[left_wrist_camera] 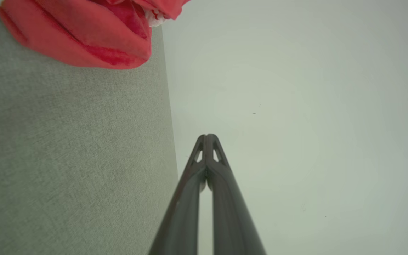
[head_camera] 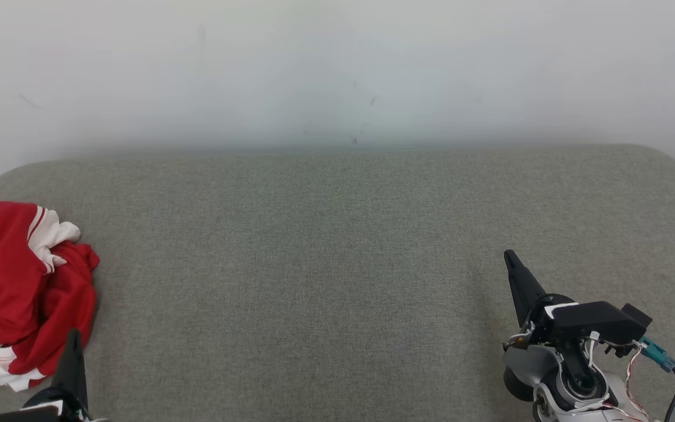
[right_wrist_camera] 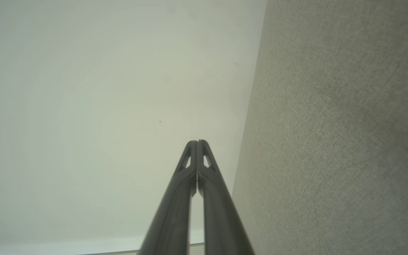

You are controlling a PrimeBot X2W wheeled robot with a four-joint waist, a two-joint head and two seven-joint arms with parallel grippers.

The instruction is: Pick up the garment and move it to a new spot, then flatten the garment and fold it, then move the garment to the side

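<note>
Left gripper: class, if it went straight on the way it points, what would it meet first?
Probably the pale wall: the left gripper aims just past the grey cushion, with the red garment off to one side. Depth is unclear.

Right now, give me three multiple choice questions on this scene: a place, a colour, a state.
1. Where on the grey-green woven surface lies the crumpled red fabric garment? A left B centre C right
2. Its trim colour? A blue B white C black
3. The left end effector is: A open B gripping cloth C shut, empty
Answers: 1 A, at the head view's left edge. 2 B, white stripes show. 3 C, closed on nothing, clear of cloth.
</note>
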